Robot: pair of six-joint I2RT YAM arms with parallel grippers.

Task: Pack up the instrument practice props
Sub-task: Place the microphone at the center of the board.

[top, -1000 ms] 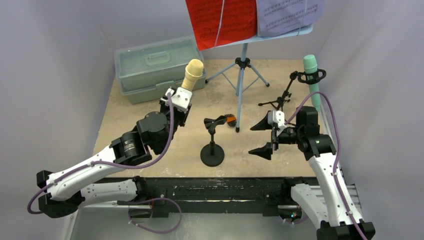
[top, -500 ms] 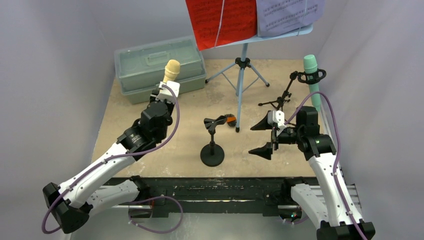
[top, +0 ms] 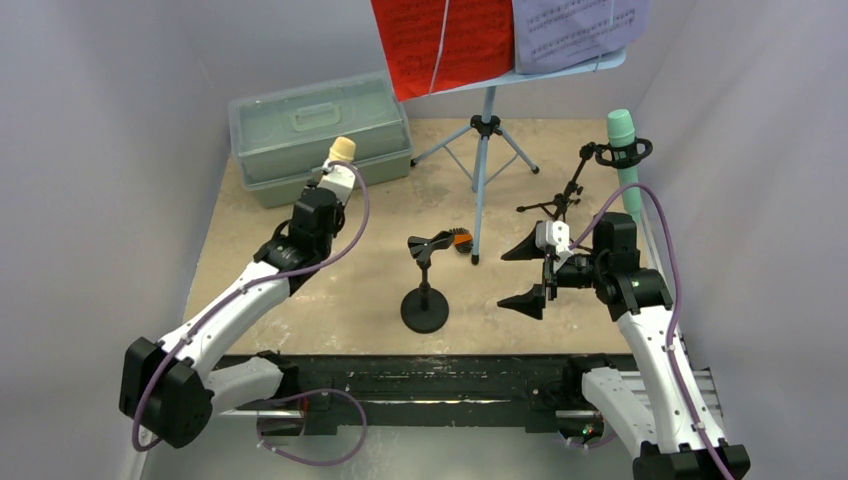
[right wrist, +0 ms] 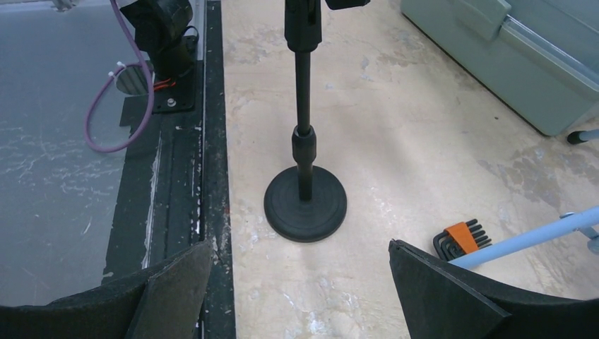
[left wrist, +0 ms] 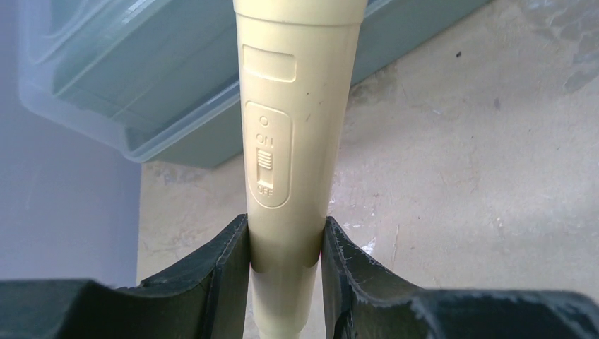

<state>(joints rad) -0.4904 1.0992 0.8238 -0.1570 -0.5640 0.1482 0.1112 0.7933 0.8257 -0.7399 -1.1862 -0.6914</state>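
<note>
I've got L gripper clamped on tan toy mic at 10 o'clock, by closed green case; R gripper wide, empty. Next, I reckon: case must open before stowing

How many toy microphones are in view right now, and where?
2. The tan microphone is clamped in the left hand, near the green case. The teal microphone stands in the ring-top holder, back right. More could be hidden.
</note>
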